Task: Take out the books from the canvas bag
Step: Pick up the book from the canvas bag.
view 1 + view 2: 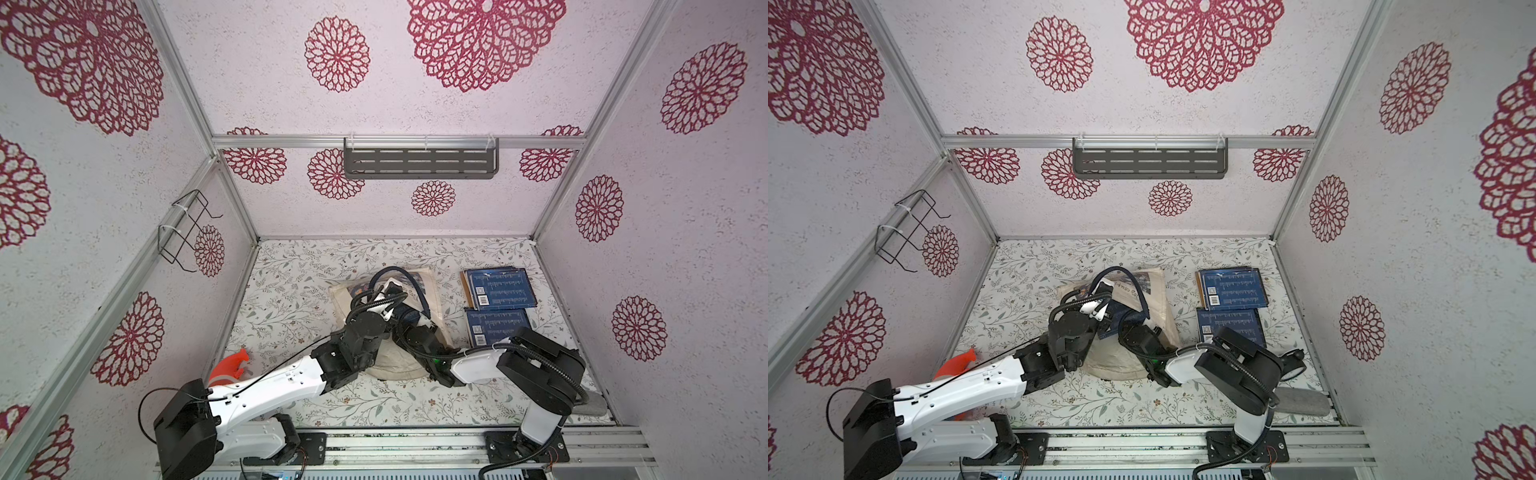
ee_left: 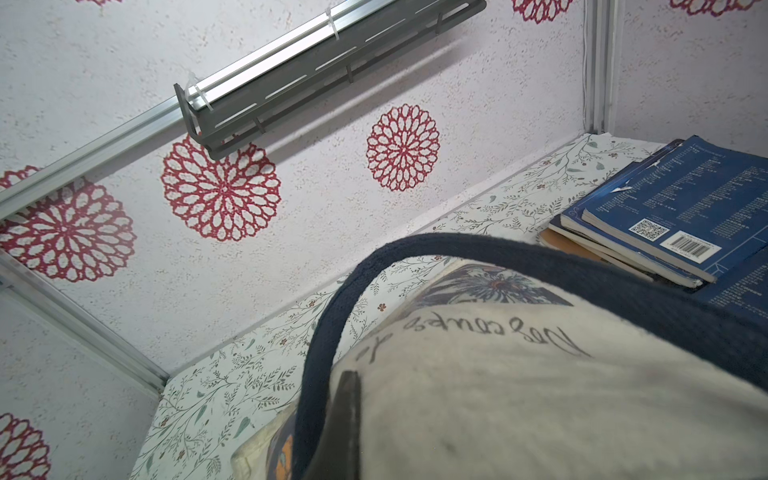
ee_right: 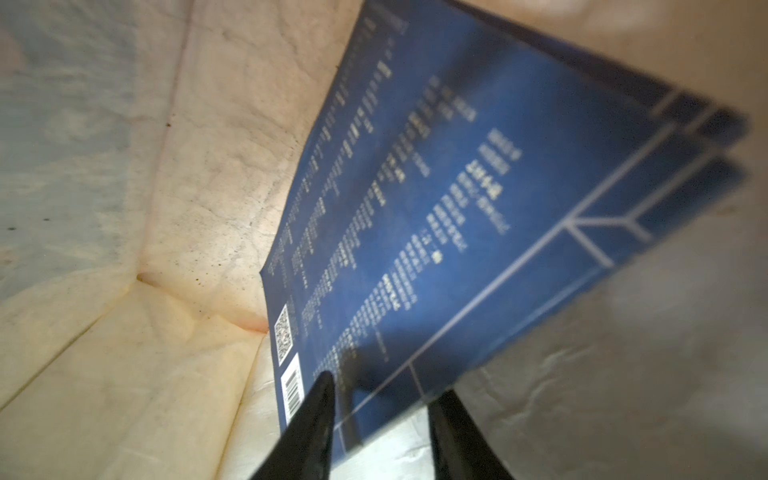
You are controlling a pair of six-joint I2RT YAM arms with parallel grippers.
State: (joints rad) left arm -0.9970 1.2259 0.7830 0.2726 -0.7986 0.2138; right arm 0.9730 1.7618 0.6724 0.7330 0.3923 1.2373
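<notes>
The cream canvas bag lies mid-table, its mouth held up. My left gripper is shut on the bag's upper rim beside the navy handle. Only one of its fingers shows against the cloth. My right arm reaches into the bag, and its gripper is hidden in both top views. In the right wrist view my right gripper is part open at the corner of a dark blue book inside the bag. Several books are stacked at the table's back right, with another just in front of them.
An orange object lies at the front left by my left arm. A grey slotted shelf hangs on the back wall and a wire rack on the left wall. A grey pad lies at the front right.
</notes>
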